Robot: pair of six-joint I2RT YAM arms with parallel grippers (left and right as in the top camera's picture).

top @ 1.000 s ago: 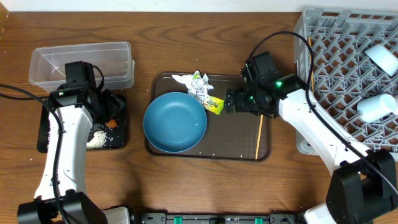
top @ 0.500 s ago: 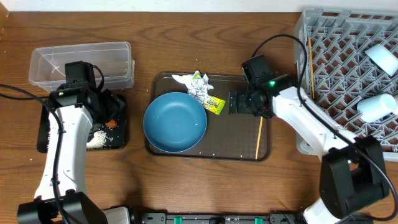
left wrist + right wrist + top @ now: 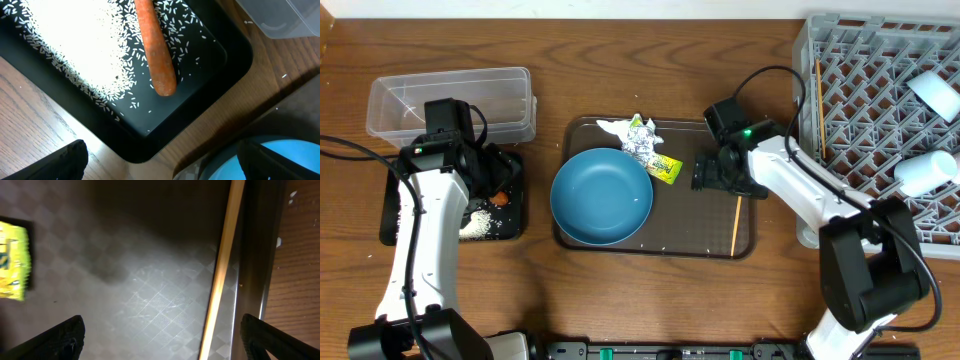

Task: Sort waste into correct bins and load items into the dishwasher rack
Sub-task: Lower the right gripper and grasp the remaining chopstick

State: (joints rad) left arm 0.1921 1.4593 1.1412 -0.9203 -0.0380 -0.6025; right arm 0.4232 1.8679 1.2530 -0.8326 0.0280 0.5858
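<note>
Right tool point(image 3: 705, 175) rotated, spread over brown tray point(image 3: 700, 225) on wood table point(image 3: 620, 300); left tool point(image 3: 505, 172) also spread.

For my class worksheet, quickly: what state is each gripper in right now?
Left gripper: open, empty, above the black tray.
Right gripper: open, empty, above the brown tray.

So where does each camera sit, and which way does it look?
Overhead: above the table, looking straight down; left arm and right arm show.
Left wrist: on the left arm, facing down at rice and a carrot stick in the black tray; left pincer's fingertips in the bottom corners.
Right wrist: on the right arm, facing down at the brown tray and a chopstick; right pincer's fingertips likewise.
Shared: overhead and right wrist both show that chopstick and the yellow wrapper.
</note>
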